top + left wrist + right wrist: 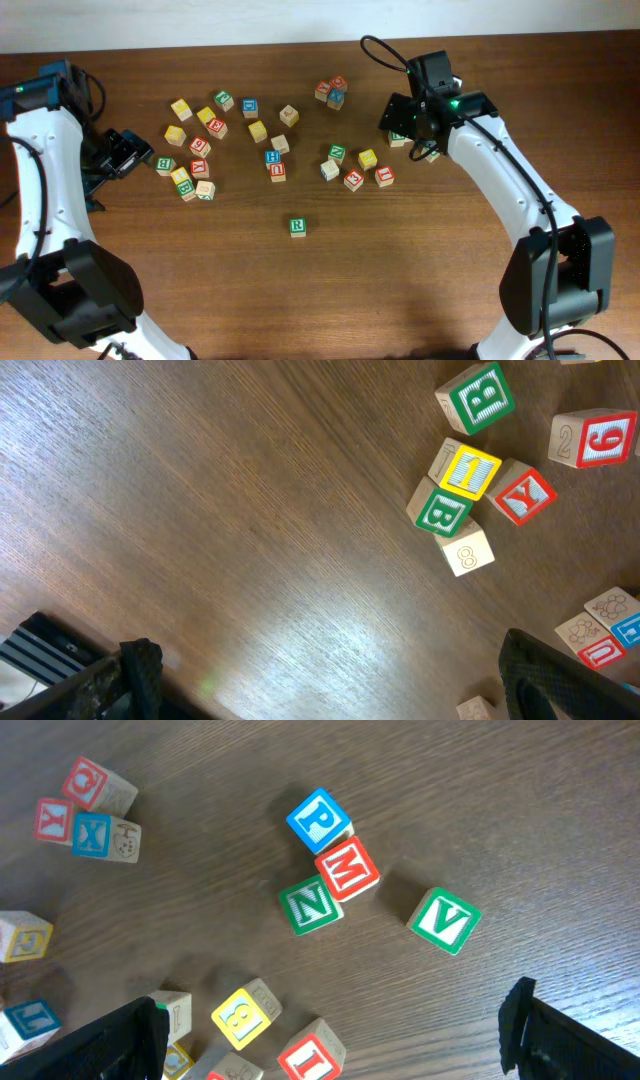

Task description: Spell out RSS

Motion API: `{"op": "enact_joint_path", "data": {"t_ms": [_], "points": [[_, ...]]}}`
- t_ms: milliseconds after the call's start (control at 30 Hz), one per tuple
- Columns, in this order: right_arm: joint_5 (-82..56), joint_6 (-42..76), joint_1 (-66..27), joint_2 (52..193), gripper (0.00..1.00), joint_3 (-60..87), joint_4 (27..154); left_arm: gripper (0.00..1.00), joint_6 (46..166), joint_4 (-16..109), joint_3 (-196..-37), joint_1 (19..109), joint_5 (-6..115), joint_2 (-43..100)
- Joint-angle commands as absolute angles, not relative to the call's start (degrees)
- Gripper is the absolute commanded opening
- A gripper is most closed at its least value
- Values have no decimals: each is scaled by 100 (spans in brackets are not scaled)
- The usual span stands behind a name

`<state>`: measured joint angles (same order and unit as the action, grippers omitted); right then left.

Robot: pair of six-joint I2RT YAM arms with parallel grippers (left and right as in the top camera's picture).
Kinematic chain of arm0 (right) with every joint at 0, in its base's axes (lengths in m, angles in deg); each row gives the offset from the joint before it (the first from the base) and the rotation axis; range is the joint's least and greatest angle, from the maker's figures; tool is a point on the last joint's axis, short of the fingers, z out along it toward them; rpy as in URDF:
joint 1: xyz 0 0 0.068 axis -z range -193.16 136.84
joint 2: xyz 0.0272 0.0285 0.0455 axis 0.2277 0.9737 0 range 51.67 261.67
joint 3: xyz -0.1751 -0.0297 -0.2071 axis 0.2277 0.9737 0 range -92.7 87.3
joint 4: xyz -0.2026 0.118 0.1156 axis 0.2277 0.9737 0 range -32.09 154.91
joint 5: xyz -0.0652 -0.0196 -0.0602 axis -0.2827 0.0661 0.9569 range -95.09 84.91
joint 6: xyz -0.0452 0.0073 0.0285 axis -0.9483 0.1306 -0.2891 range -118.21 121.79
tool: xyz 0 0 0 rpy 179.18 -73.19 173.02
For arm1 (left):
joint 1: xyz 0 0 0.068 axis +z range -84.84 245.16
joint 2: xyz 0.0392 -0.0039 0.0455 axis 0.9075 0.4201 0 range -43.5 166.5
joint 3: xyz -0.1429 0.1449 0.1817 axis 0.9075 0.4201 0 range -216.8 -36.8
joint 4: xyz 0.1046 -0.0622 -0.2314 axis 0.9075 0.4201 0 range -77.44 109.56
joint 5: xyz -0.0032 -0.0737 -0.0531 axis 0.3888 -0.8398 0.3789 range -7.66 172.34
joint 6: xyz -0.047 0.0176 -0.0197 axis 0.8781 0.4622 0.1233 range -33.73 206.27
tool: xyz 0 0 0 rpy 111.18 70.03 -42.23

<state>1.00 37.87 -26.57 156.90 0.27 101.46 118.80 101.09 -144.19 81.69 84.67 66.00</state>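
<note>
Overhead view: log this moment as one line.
R cube: apart from other cubes | S cubes: not identifiable | left gripper: open, empty | right gripper: open, empty

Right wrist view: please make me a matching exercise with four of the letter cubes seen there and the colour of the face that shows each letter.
Column one:
1. P cube
2. M cube
3. N cube
4. B cube

Column two:
a. yellow
b. green
c. blue
d. red

Right pairs: 1-c, 2-d, 3-b, 4-a.
</note>
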Motion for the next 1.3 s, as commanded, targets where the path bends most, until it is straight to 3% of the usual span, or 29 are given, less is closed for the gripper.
{"op": "enact_joint_path", "data": {"t_ms": [0, 233, 600, 933, 1133, 1267], "points": [[-720, 3830, -2740, 15780, 98, 51, 9988, 99, 11852, 10113, -14373, 8182, 8467, 6549], [-783, 3824, -2790, 15778, 98, 49, 10015, 99, 11854, 10113, -14373, 8182, 8467, 6549], [-703, 3828, -893, 15694, 98, 41, 11151, 99, 11854, 10113, -14373, 8182, 8467, 6549], [-703, 3828, -187, 15694, 98, 41, 11234, 99, 11856, 9864, -14373, 8182, 8452, 6549], [-703, 3828, -187, 15694, 98, 41, 11234, 99, 11850, 9707, -14373, 8182, 6530, 6549], [-703, 3828, -187, 15694, 98, 41, 11234, 100, 10729, 9173, -14373, 7909, 4517, 6549]]}}
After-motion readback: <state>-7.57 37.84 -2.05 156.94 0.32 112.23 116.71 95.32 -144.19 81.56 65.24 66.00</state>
